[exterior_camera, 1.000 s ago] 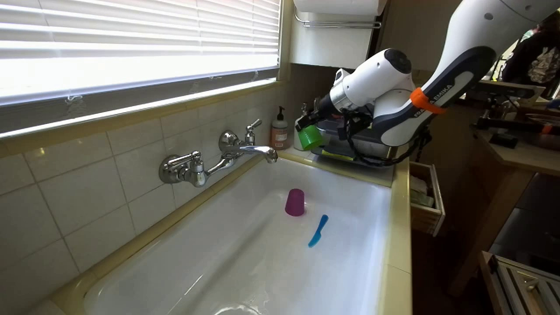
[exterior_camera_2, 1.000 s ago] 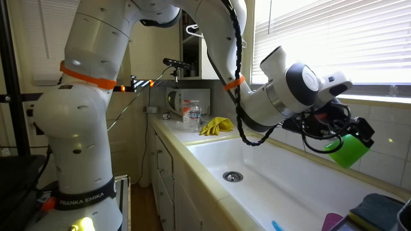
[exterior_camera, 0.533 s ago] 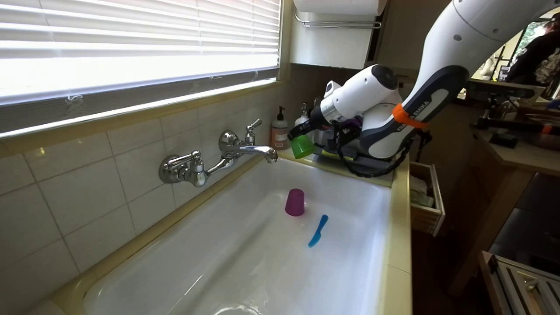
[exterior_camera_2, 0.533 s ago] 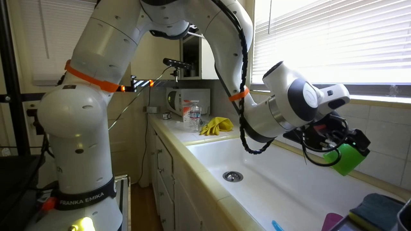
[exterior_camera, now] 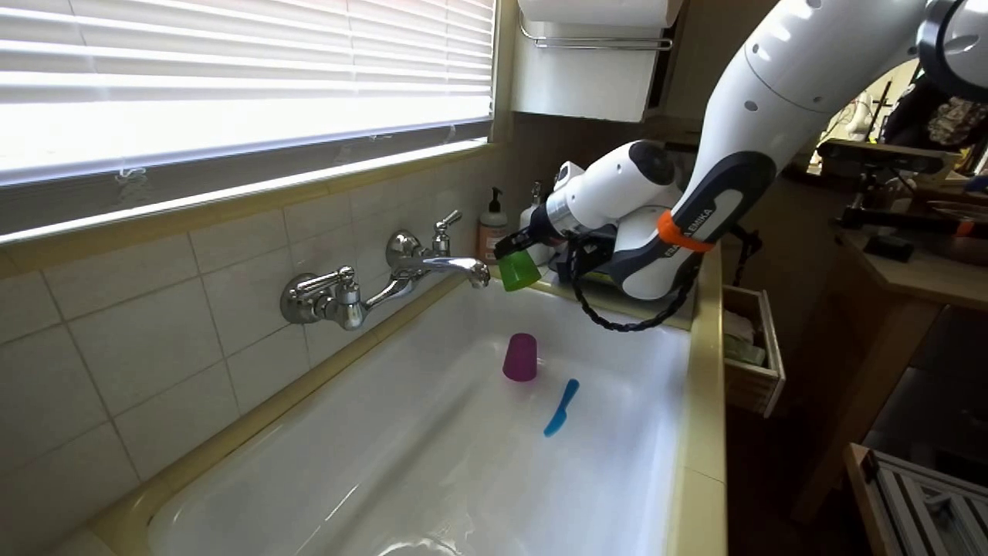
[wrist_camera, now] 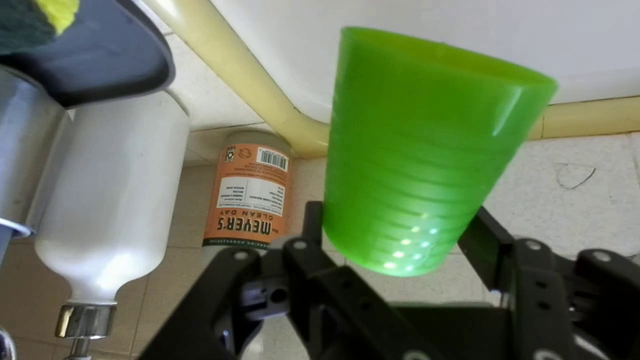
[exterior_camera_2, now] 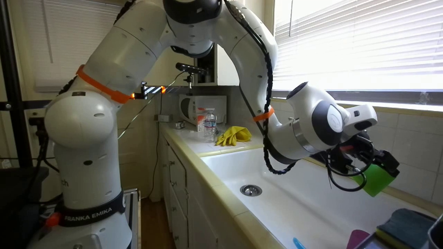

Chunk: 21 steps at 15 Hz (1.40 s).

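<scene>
A green plastic cup (wrist_camera: 425,150) is clasped near its narrow base between the two black fingers of my gripper (wrist_camera: 398,215). In the wrist view its wide rim points up, over the white sink. The cup hangs tilted above the sink's corner in both exterior views, just right of the faucet spout in an exterior view, where my gripper (exterior_camera: 515,244) sits on its upper side. Below it in the sink (exterior_camera: 463,471) are a magenta cup (exterior_camera: 521,357) and a blue plastic knife (exterior_camera: 562,408). The far finger's contact is partly hidden by the green cup.
The chrome faucet (exterior_camera: 455,266) juts from the tiled wall. An orange-labelled soap bottle (wrist_camera: 250,195) and a white pump bottle (wrist_camera: 115,190) stand at the corner near a grey tray (wrist_camera: 115,60) with a sponge. Yellow gloves (exterior_camera_2: 235,135) lie on the counter. A drawer (exterior_camera: 749,347) stands pulled out.
My arm has come down and toward the faucet, carrying the green cup lower and closer to the spout. The grip on it looks the same. The magenta cup and knife have not moved.
</scene>
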Each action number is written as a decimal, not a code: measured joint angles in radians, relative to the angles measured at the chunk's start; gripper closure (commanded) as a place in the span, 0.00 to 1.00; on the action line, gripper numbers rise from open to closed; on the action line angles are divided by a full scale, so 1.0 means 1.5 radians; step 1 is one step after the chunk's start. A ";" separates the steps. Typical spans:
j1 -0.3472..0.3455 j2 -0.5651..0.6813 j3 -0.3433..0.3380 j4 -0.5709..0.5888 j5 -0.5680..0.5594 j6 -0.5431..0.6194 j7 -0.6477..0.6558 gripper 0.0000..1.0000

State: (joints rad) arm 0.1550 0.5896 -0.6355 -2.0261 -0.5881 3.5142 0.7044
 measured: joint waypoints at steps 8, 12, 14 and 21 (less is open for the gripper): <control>-0.003 0.007 0.002 0.007 0.001 -0.004 0.003 0.56; -0.019 0.023 0.021 0.006 0.013 -0.008 0.026 0.56; -0.012 0.038 0.015 0.007 0.044 -0.008 0.028 0.56; 0.044 0.098 -0.015 0.010 0.145 -0.009 0.028 0.56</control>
State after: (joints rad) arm 0.2209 0.7362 -0.6577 -2.0109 -0.3706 3.5005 0.7462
